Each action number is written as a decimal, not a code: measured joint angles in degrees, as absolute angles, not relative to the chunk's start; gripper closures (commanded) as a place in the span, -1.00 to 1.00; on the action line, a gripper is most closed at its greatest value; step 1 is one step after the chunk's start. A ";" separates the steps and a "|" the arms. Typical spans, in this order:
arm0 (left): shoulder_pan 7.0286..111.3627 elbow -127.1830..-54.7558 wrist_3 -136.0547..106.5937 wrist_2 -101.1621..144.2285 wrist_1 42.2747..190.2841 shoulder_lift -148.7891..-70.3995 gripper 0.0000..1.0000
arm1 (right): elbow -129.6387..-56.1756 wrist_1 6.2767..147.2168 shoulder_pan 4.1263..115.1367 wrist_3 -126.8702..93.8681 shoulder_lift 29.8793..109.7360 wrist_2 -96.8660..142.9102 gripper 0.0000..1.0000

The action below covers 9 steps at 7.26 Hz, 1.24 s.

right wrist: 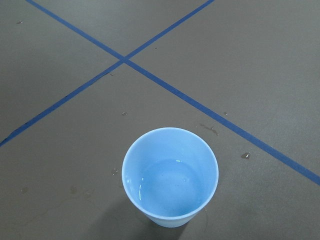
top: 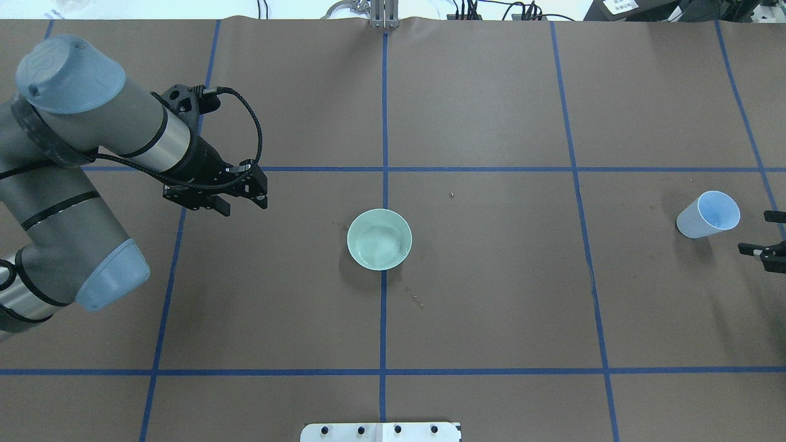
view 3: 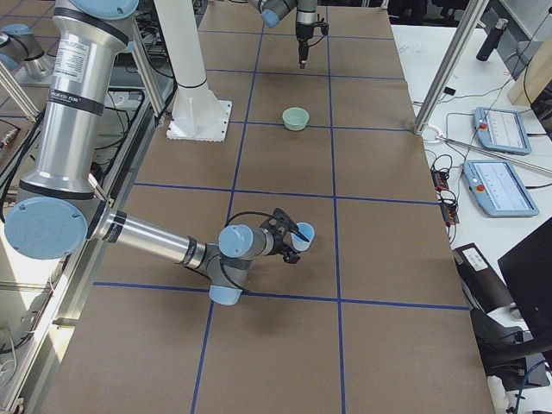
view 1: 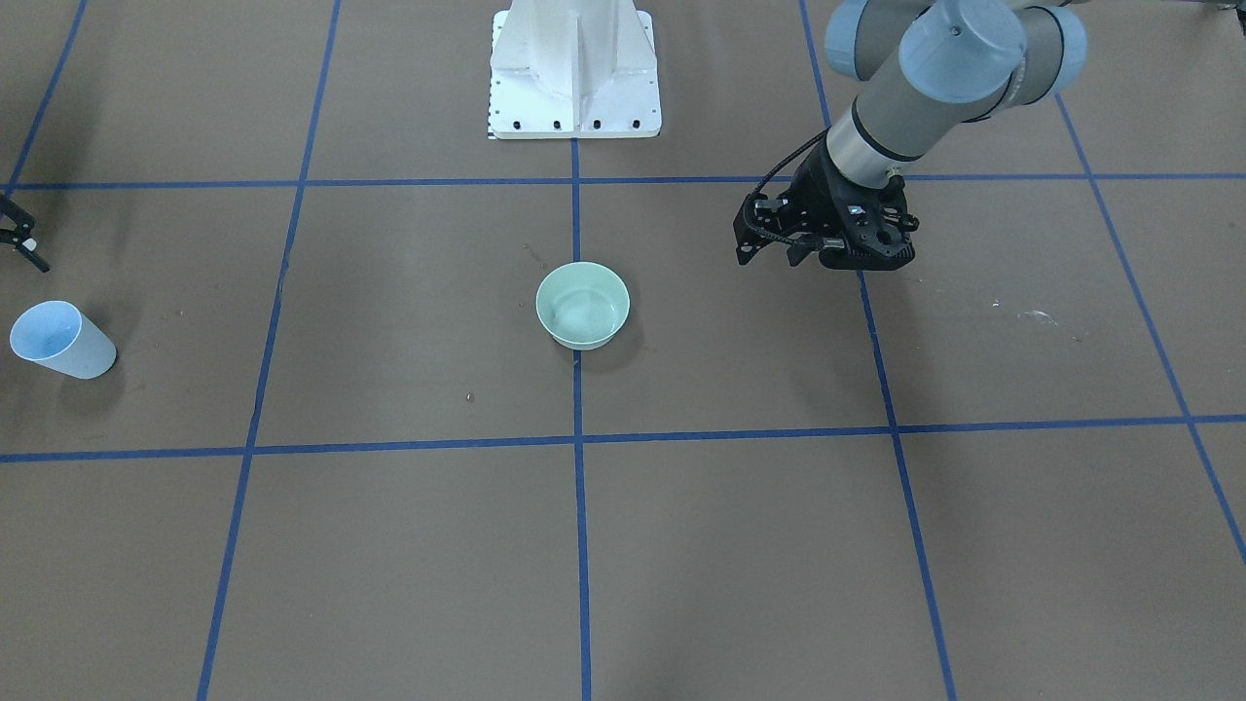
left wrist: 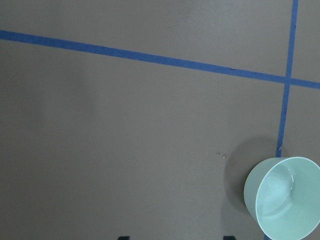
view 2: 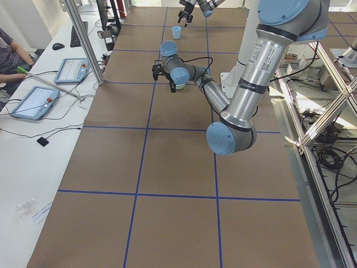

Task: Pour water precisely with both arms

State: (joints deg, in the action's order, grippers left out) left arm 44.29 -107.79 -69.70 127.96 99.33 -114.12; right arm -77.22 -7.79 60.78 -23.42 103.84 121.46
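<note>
Right wrist-mounted view alone shows water (right wrist: 170,192) in cup (right wrist: 132,170)

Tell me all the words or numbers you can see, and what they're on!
None can be read.
Strip on the left arm: printed, too blurred to read.
Strip on the right arm: the same, too blurred.
The cup and the bowl: no writing shows.
</note>
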 measured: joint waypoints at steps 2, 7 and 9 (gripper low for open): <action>44.30 -107.83 -69.70 127.97 99.32 -114.09 -0.41 | -75.92 -7.97 59.78 -23.68 102.64 120.84 -0.98; 44.37 -107.81 -69.70 127.89 99.32 -114.08 -0.41 | -74.28 -7.90 58.13 -27.24 100.12 120.73 -0.97; 44.38 -107.82 -69.70 127.88 99.32 -114.08 -0.41 | -73.07 -8.21 57.96 -27.23 99.03 120.76 -0.96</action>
